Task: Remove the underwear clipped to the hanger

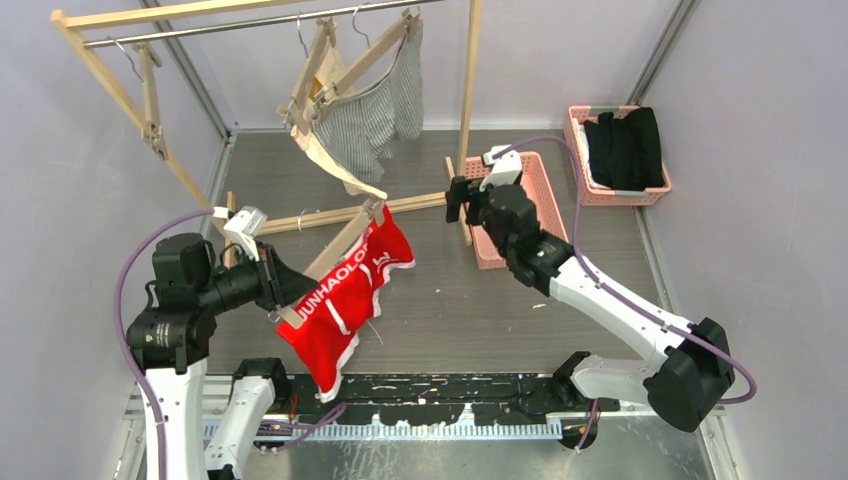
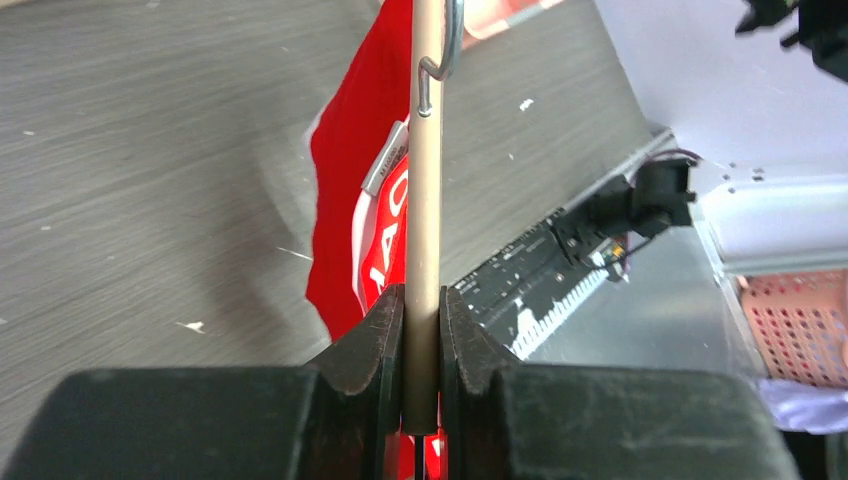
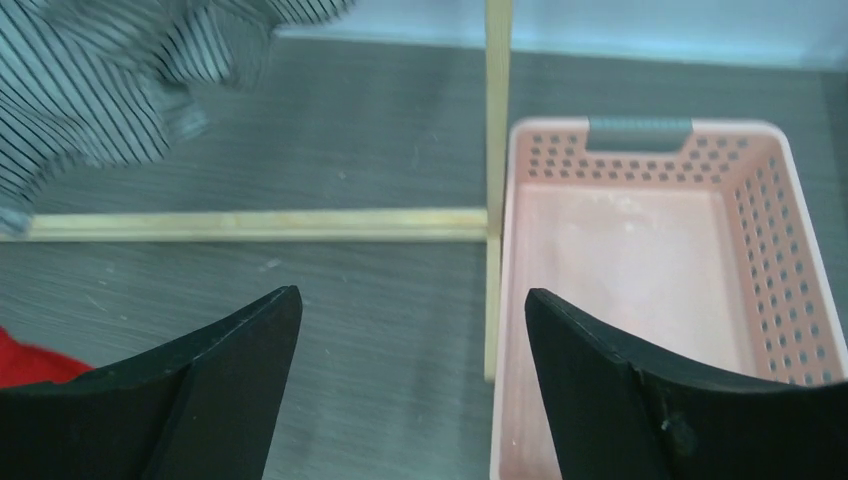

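The left pincer is clamped on a wooden hanger. The red shorts hang clipped to it over the worktop. The right pincer stands apart by a pink basket. Cream shorts and striped shorts hang from the rail.

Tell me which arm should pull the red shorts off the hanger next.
Right. The left fingers are clamped on the hanger; the right fingers are open, free, near the red shorts.

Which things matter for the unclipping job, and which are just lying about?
Job: red shorts, hanger shut in left gripper, open right gripper.
Lying about: black garment, far basket holding it, empty near basket (possibly for drop-off).
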Robot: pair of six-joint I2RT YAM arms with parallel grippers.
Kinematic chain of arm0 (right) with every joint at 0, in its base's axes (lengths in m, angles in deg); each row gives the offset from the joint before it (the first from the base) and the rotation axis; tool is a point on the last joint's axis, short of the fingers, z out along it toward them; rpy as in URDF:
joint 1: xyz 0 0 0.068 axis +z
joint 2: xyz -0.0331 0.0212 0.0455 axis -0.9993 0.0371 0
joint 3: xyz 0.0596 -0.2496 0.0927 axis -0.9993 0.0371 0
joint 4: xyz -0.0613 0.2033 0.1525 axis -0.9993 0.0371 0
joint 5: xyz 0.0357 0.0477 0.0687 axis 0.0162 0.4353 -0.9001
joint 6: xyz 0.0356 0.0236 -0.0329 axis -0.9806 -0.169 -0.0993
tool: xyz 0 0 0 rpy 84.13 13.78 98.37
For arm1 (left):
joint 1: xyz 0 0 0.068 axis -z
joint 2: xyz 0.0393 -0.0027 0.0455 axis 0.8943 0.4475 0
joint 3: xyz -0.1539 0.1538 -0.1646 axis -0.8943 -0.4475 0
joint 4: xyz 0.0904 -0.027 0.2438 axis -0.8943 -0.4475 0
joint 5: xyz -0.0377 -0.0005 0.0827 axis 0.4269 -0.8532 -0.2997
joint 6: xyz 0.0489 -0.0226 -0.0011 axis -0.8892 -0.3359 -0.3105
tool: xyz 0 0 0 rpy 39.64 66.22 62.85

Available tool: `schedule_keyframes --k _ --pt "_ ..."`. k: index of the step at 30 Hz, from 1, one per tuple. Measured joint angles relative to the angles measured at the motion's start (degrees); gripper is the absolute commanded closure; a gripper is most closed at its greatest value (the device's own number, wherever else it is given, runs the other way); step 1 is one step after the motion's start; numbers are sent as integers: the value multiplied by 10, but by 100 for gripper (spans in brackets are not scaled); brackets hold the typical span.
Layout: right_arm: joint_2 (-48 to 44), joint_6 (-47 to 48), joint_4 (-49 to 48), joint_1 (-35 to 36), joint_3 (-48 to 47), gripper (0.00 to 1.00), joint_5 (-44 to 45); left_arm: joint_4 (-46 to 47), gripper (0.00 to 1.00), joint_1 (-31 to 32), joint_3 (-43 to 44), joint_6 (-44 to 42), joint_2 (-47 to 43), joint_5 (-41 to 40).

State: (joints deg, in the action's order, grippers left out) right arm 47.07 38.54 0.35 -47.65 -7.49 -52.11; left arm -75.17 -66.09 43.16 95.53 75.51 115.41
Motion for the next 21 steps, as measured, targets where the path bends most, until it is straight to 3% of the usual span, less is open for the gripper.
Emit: schedule_keyframes --k 4,12,17,21 --pt "3 7 -3 -59 -44 7 -94 -1 100 4 -21 -12 0 43" --pt "23 -34 -20 -228 -95 7 -407 52 99 61 -44 -69 47 112" --pt "45 -71 -69 -246 -102 7 -608 96 100 77 -44 -120 136 119" --pt "43 -103 -140 -244 -71 8 -714 117 100 78 -43 -153 220 113"
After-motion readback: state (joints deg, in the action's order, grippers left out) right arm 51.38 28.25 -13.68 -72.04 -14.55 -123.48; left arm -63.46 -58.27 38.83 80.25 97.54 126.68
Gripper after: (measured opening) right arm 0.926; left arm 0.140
